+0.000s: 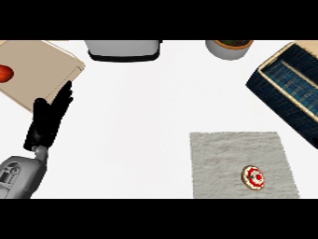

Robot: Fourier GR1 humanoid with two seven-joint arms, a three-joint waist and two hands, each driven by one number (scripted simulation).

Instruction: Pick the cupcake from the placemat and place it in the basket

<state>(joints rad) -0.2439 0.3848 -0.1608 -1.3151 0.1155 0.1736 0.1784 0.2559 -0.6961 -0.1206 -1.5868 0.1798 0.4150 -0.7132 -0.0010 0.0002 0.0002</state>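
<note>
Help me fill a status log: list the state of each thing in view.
cupcake: on the placemat, untouched
placemat: flat on the counter
basket: open-topped, no cupcake inside
left hand: open, fingers straight, holding nothing
right hand: not in view
red fruit: resting on the cutting board

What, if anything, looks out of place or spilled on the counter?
Nothing stands out. The cupcake sits on the placemat, the basket lies at an angle at the right but looks intact, and nothing is spilled.

The cupcake (255, 178) sits on the placemat (223, 154), the basket (295, 88) beyond, left hand (49, 119) open at left.
</note>
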